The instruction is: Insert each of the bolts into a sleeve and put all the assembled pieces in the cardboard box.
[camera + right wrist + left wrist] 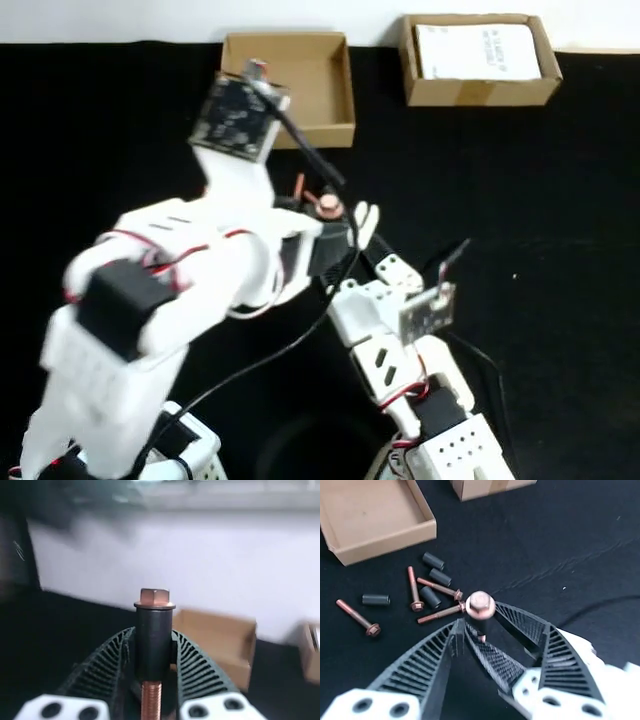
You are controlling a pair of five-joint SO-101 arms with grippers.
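Your right gripper (154, 636) is pinching a black sleeve (155, 622) between both ribbed fingers (107, 670), holding it upright and off the table. A copper bolt (154, 597) is sitting through it, with the hex head resting on the sleeve's top end and the threaded shank sticking out underneath.

In the high view that assembled piece (328, 206) is hanging over the black table (520, 220), on the near side of the open cardboard box (300, 75) and not in it.

Your left gripper (479, 621) is sitting right at the same piece, with a fingertip on each side of the bolt head. It's just flanking, not squeezing, though ribbed fingers from both arms are overlapping there.

On the table, four loose bolts (413, 587) and four loose sleeves (440, 576) are lying near the cardboard box's front wall. Three bolts and three sleeves are bunching together, some touching. One lone sleeve (376, 600) and one lone bolt (357, 617) are lying a bit apart from that bunch, all flat on their sides.

A second box (478, 58) with a white sheet (475, 50) inside is sitting beside the cardboard box at the table's far edge.
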